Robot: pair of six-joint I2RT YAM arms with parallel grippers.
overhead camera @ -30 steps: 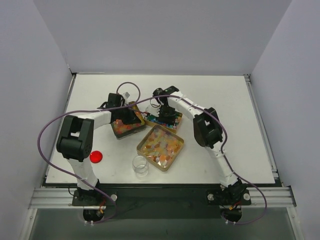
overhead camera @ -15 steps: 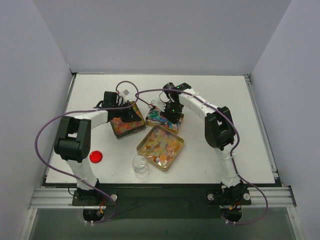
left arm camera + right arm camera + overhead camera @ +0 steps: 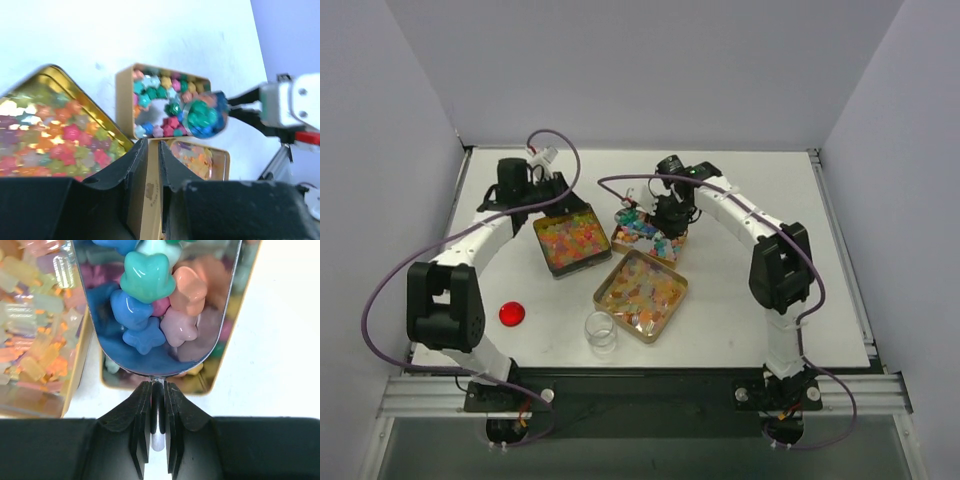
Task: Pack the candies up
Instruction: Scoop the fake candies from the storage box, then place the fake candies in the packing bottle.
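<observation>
Candies fill three gold tins: a left tin point(image 3: 544, 249) of pink and yellow ones point(image 3: 571, 240), a small middle tin point(image 3: 125, 107) of star-shaped ones point(image 3: 156, 91), and a large near tin point(image 3: 599, 293). My right gripper point(image 3: 158, 385) point(image 3: 671, 206) is shut on the handle of a metal scoop point(image 3: 150, 365) point(image 3: 205, 117). The scoop is heaped with teal, blue and pink candies point(image 3: 147, 272) and hovers over the middle tin. My left gripper point(image 3: 152, 142) point(image 3: 551, 190) is over the left tin's far corner. Its jaws stand slightly apart, and gold tin wall shows in the gap.
A clear glass jar point(image 3: 601, 332) stands near the front edge, just in front of the large tin. A red round lid point(image 3: 511, 313) lies at the front left. Walls enclose the white table point(image 3: 770, 200) on three sides.
The left arm has drawn back toward the far left off the left tin, and its jaws have parted. The right gripper has risen with the scoop above the middle tin.
</observation>
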